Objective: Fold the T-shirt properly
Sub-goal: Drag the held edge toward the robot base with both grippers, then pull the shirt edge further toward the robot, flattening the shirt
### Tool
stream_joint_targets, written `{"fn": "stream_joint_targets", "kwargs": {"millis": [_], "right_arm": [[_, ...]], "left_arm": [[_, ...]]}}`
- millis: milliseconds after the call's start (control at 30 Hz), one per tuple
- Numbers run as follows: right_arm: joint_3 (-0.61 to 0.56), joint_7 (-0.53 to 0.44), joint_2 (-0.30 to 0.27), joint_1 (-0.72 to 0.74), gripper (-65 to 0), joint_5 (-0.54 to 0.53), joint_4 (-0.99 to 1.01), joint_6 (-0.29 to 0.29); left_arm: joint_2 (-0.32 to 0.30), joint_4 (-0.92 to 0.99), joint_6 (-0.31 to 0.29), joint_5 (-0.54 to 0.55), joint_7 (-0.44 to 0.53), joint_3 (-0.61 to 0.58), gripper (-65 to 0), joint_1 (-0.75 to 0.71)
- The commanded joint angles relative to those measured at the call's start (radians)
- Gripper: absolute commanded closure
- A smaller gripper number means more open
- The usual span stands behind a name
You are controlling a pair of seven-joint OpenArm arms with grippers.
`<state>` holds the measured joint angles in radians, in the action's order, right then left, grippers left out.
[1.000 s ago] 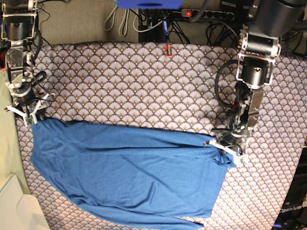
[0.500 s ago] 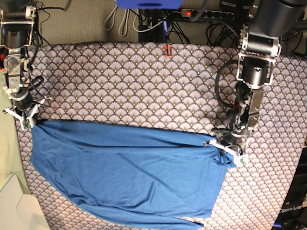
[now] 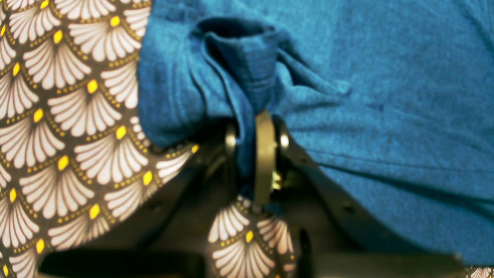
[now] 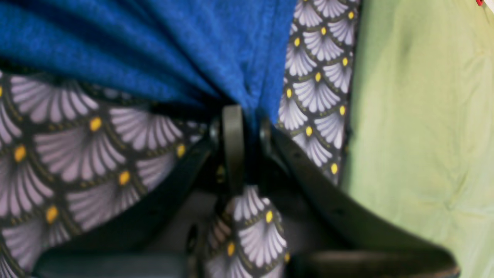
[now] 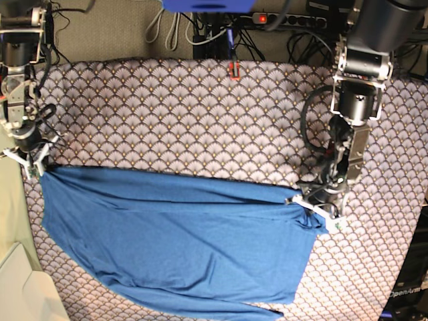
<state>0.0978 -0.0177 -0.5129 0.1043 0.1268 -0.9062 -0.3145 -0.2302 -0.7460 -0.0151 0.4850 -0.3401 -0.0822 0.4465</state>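
Note:
The blue T-shirt [image 5: 180, 247] lies folded across the near half of the scallop-patterned tablecloth [image 5: 187, 114]. At its upper left corner in the base view, my right gripper [image 5: 32, 167] is shut on the fabric. The right wrist view shows that gripper [image 4: 247, 119] pinching a bunched fold of the T-shirt [image 4: 162, 42]. At the shirt's right edge my left gripper [image 5: 319, 212] is also shut on cloth. In the left wrist view this gripper [image 3: 256, 127] clamps a gathered hem of the T-shirt [image 3: 386, 96], and one of its pads shows beside the pinched cloth.
A pale green surface [image 5: 9, 221] runs along the table's left side, also seen as a green sheet [image 4: 417, 116]. A beige box [image 5: 23, 287] sits at the near left corner. A small red object [image 5: 234, 69] and a power strip [image 5: 287, 20] with cables lie at the back.
My right gripper closed on the shirt's upper left corner. The left gripper stayed where it was.

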Motion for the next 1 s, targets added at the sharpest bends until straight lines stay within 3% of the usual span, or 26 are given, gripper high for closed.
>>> {"fn": "stream_joint_targets", "kwargs": {"millis": [0, 133, 333, 633, 733, 967], "right_arm": [[0.007, 0.002, -0.028, -0.007, 0.0, 0.007, -0.026, 0.008], [0.012, -0.063, -0.03, -0.085, 0.0, 0.007, -0.097, 0.008], [0.015, -0.075, -0.026, -0.133, 0.0, 0.007, -0.116, 0.008], [0.016, -0.078, -0.046, -0.18, 0.0, 0.004, -0.118, 0.008], [0.023, -0.118, -0.049, -0.203, 0.0, 0.004, -0.126, 0.008], [0.141, -0.202, -0.028, -0.32, 0.0, 0.004, -0.199, 0.008]], "left_arm": [[-0.008, -0.024, 0.005, -0.001, -0.029, 0.002, -0.3, 0.01], [-0.041, -0.166, 0.013, 0.004, -0.034, 0.003, -0.3, -0.059], [-0.064, -0.332, 0.013, 0.004, -0.187, 0.009, -0.3, -0.128], [-0.079, -0.481, 0.011, -0.002, -0.291, 0.152, -0.3, -0.232], [-0.079, -0.518, 0.008, -0.004, -0.31, 0.181, -0.3, -0.262], [-0.104, -0.603, 0.008, -0.004, -0.33, 0.187, -0.3, -0.326]]}}
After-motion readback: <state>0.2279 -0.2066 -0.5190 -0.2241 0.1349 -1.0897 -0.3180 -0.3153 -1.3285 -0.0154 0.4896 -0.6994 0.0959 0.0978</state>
